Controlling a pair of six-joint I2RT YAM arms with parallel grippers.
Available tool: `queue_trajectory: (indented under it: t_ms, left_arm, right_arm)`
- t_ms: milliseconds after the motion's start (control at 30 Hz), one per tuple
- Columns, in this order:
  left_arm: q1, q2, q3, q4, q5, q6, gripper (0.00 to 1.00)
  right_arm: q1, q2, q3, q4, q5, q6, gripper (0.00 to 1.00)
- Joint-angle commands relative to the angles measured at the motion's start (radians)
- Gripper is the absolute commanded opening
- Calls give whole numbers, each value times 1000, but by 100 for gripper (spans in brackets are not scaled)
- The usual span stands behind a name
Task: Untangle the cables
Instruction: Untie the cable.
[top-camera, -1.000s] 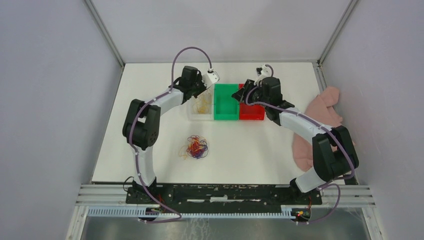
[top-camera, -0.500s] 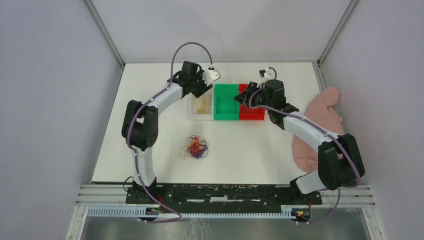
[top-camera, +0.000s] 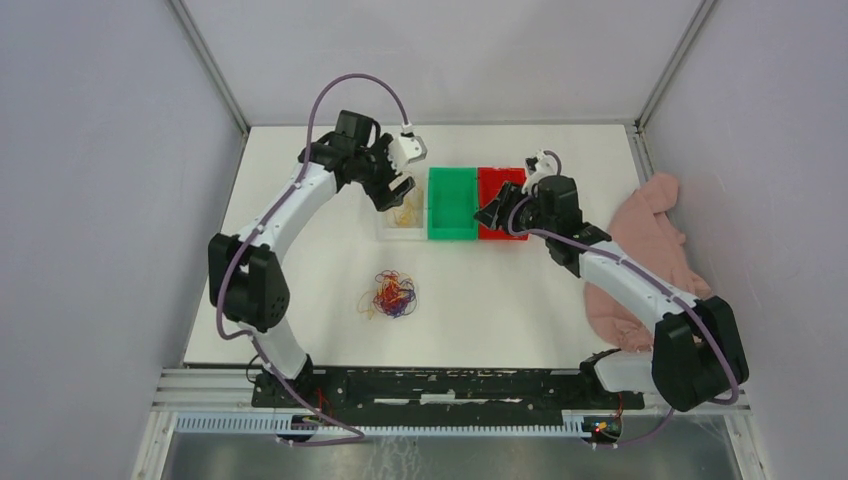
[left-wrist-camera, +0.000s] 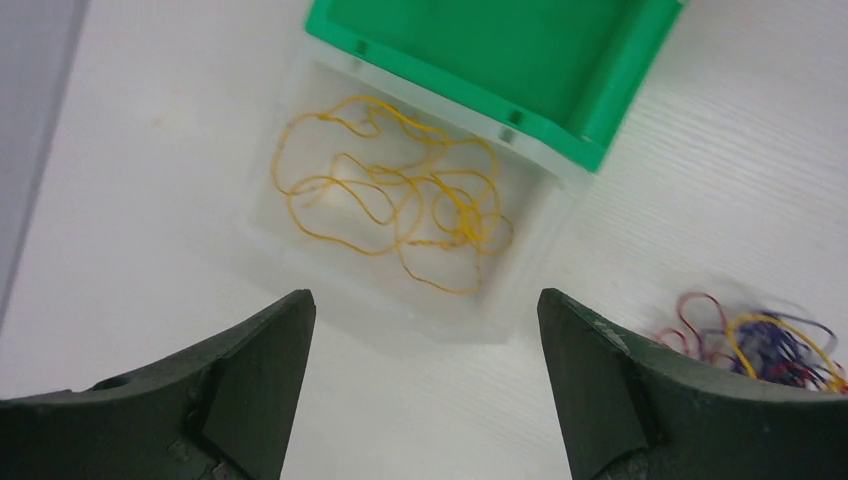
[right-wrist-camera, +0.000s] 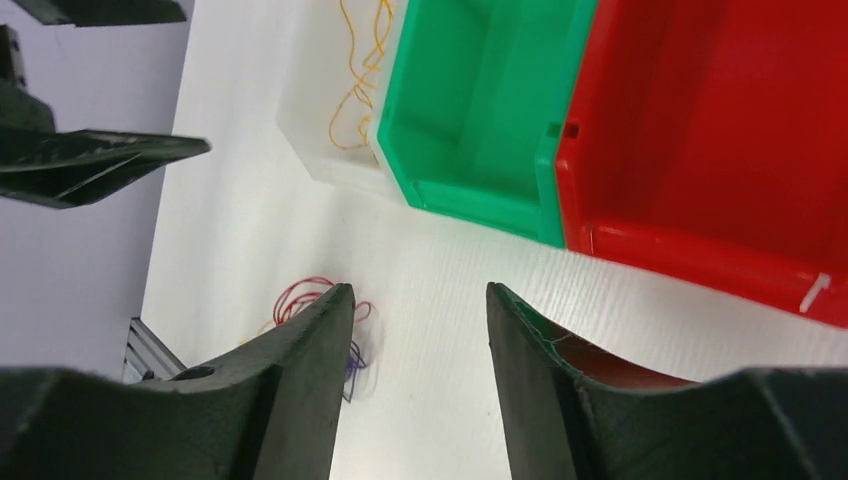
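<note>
The table (top-camera: 520, 310) is half sorted. The clear bin (left-wrist-camera: 400, 315) is hovered over by the left gripper (left-wrist-camera: 422, 300), jaws spread and empty. The right gripper (right-wrist-camera: 420, 290) is held parted, gripping nothing, by the red bin (right-wrist-camera: 690, 255). The tangle (top-camera: 390, 295) is seen mid-table, likely next, and several yellow bands are parked in the clear bin.

Twin arms of one build: the left arm (top-camera: 290, 205) and the right arm (top-camera: 620, 272) pair glossy white link shells with chunky black joint housings. A thin lilac hose (top-camera: 356, 77) runs loose along each arm up to the wrist, where a small white camera module (top-camera: 410, 148) is mounted. The left end effector (left-wrist-camera: 425, 310) and the right end effector (right-wrist-camera: 420, 300) have matte black, wedge-shaped fingers (left-wrist-camera: 250, 350), one of each pair with a round hole near its root. Both bases sit on a scuffed black plate (top-camera: 450, 385).
</note>
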Motion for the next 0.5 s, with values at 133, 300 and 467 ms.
queue_trajectory:
  t_ms: [133,300,467]
  left_arm:
    - [-30,-257,-291,-273,166,160,80]
    - [-43,-319,-417,-318,217,223,68]
    - [-71,-304,-457,-276,239,190,59]
  right_arm:
    - [169,-120,-102,-170,96,-47,59]
    - [323,-98,-121,-224,131,-30,57]
    - [361,-109,-84,-275,134,-39,56]
